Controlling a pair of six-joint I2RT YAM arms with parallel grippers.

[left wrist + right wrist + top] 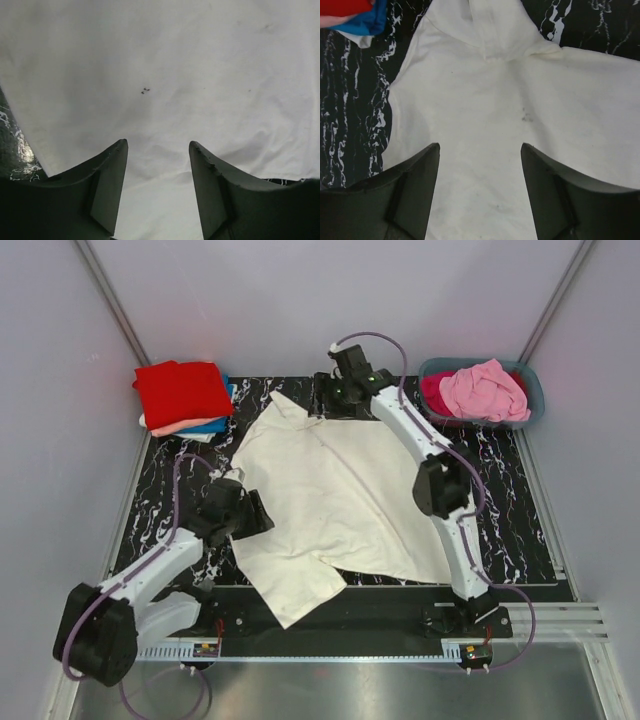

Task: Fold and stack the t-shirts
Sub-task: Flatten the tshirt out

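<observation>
A large cream t-shirt (330, 495) lies spread on the black marbled mat, one sleeve hanging over the near edge. My left gripper (252, 515) is open at the shirt's left edge, its jaws just above the cloth (165, 75), holding nothing. My right gripper (328, 408) is open over the shirt's far edge, near a folded-in part (495, 30), and is empty. A folded stack with a red shirt (182, 390) on top, then salmon and blue ones (200, 427), sits at the back left. Its corner shows in the right wrist view (350, 12).
A grey-blue tub (530, 380) at the back right holds a pink shirt (485, 390) over a magenta one (436, 392). The mat (520, 510) ends at metal rails near the arm bases. Grey walls enclose the sides and back.
</observation>
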